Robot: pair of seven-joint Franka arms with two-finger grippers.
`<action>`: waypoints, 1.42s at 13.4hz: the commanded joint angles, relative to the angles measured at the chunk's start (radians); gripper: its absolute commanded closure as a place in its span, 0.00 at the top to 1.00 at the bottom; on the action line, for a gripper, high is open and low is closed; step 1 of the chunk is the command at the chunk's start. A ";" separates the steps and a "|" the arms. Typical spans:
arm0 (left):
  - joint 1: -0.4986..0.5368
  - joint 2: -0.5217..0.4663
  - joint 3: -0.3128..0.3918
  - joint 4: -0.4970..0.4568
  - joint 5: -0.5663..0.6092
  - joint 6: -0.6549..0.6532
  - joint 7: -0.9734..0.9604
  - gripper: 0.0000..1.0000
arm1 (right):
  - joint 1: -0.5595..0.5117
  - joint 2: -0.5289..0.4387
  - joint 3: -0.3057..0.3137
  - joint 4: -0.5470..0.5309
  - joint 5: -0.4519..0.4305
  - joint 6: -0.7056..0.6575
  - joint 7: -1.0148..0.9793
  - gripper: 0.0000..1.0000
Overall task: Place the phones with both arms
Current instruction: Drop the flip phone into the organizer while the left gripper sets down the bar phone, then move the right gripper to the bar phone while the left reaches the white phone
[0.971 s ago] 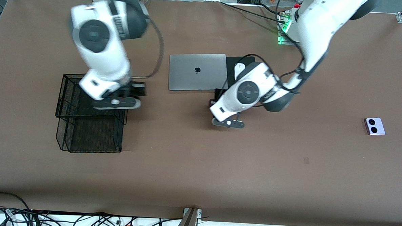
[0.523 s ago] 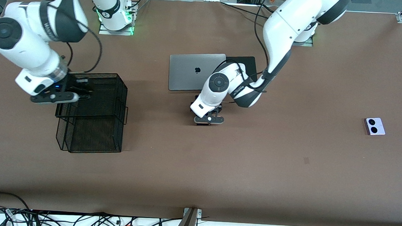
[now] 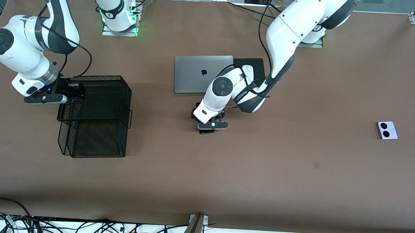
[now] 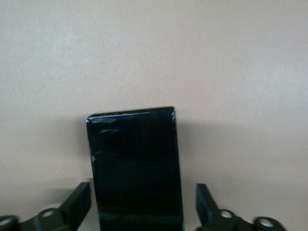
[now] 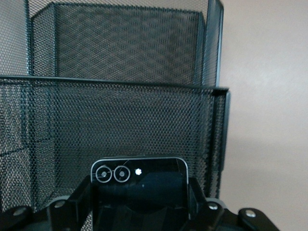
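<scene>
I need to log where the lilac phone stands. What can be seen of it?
The lilac-white phone is small and squarish with rounded corners and two black circles on its upper face. It lies flat on the brown table toward the left arm's end, alone, with nothing touching it and both grippers away from it.

Brown table (image 3: 296, 176), black wire-mesh basket (image 3: 98, 125), silver laptop (image 3: 195, 74), white mouse (image 3: 247, 70), glossy black phone (image 4: 136, 163), another black phone (image 5: 139, 180) with silver-ringed lenses, plus a lilac-white phone (image 3: 387, 130) with two black circles.
</scene>
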 commanded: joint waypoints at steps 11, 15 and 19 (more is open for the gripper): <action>0.180 -0.332 0.027 -0.004 0.140 -0.723 0.086 1.00 | -0.017 0.174 -0.009 0.208 0.204 -0.106 -0.156 1.00; 0.206 -0.341 0.027 -0.008 0.359 -0.889 0.186 1.00 | -0.006 0.179 -0.008 0.425 0.189 -0.386 -0.063 1.00; 0.344 -0.341 0.027 -0.008 0.370 -0.936 0.300 1.00 | 0.109 0.231 0.021 0.595 0.169 -0.524 0.219 1.00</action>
